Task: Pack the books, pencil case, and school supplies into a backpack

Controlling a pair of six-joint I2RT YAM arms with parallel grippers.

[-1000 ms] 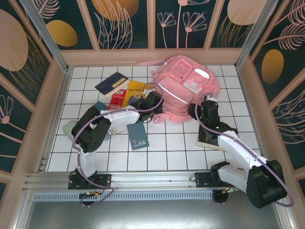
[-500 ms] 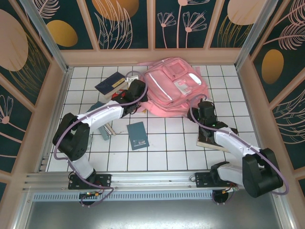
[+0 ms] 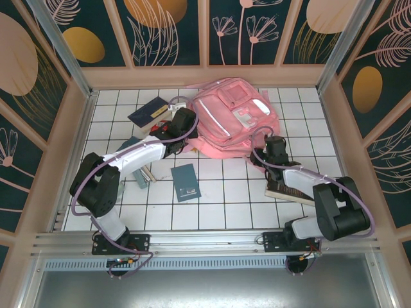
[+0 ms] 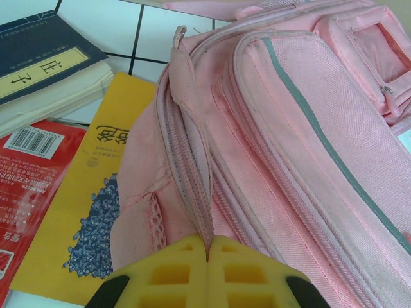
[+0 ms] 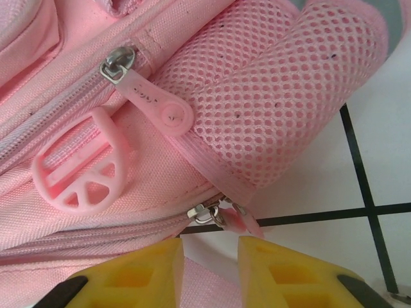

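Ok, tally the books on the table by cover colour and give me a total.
Navy book: 1
Yellow book: 1
Teal book: 1
Dark brown book: 1
Total: 4 books

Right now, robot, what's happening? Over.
Left gripper shut on backpack strip. Right gripper open at a zipper pull. Yellow book outside, partly under backpack.
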